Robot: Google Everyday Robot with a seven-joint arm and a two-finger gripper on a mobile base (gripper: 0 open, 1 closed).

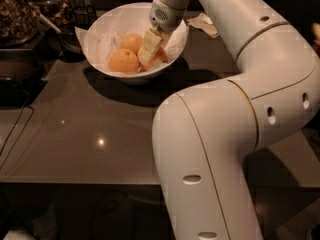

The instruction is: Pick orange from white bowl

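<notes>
The white bowl [100, 34], lined with crinkled white paper, stands at the back of the dark table. Two oranges show fully in it: one at the front left [123, 61] and one behind it [132, 42]. A third orange [162, 57] shows only as a sliver at the right, mostly hidden behind my gripper. My gripper [149, 48] reaches down from above into the right side of the bowl and sits right at that third orange, beside the other two.
Dark glass jars with food [17, 16] and a dark container [82, 15] stand at the back left. A crumpled napkin [204, 24] lies behind the bowl to the right. My white arm [235, 114] fills the right half of the view. A cable [15, 129] runs at the left.
</notes>
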